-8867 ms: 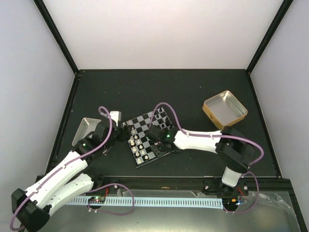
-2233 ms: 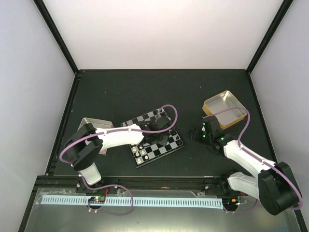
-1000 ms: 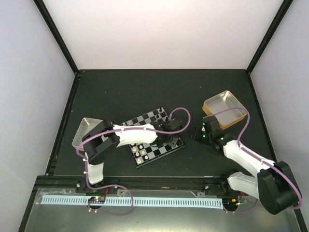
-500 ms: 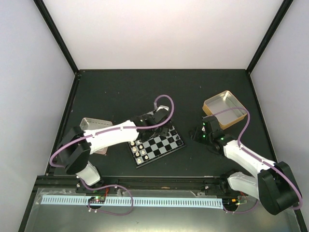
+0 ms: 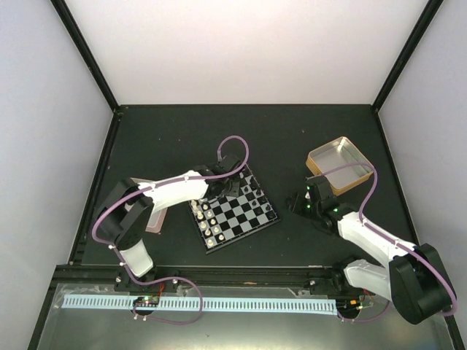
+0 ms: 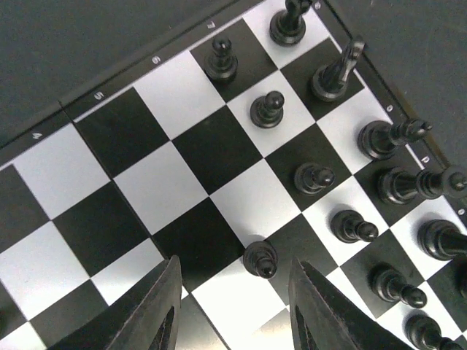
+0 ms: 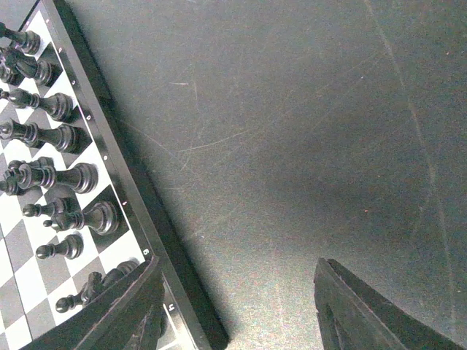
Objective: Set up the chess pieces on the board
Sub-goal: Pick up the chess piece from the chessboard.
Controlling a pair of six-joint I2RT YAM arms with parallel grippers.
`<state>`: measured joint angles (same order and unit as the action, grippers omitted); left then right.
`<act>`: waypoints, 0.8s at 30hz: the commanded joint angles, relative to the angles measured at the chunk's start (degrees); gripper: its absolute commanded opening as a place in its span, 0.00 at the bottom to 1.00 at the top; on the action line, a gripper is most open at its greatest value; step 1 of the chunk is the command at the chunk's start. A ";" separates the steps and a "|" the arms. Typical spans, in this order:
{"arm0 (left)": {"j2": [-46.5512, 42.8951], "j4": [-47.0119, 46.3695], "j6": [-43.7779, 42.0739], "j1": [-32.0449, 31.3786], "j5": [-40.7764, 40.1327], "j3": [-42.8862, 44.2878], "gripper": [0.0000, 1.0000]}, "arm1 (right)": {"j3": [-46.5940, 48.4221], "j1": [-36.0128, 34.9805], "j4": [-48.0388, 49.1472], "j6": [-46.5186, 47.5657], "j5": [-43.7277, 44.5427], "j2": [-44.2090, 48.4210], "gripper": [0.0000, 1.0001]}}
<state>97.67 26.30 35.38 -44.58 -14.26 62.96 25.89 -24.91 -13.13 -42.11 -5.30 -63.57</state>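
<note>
Table [image 5: 182, 138], black and matte, carries everything. At its centre in the overhead view the board [image 5: 241, 219] lies turned at an angle, probably so that each arm meets one side squarely. A gold tin [image 5: 341, 162] sits well apart at the right, out of the working area. The left arm [image 5: 171, 191] stretches from the lower left across to the board's upper corner, while the right arm [image 5: 365, 233] is folded at the lower right, apparently parked so it does not crowd its partner. The right gripper [image 7: 239, 277] hangs over bare table just beside the board's rim, fingers spread wide and holding nothing. The left gripper [image 6: 235, 271] hovers low over the black side with its fingers apart. Cream chessmen [image 5: 208, 227] line the board's lower-left edge in the overhead view, and black chessmen [image 6: 387, 138] fill two rows down the right of the left wrist view. One black pawn [image 6: 260, 259] stands upright between the left fingers, touched by neither. It sits inward of the pawn line, so it may yet need shifting.
</note>
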 commanded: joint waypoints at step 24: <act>5.09 -0.51 -5.85 0.32 2.04 4.59 0.05 | 0.61 0.47 0.94 0.36 -0.15 -0.92 0.57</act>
<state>104.38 25.74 30.81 -44.21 -10.81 66.57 25.89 -24.91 -13.02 -42.11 -5.34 -64.07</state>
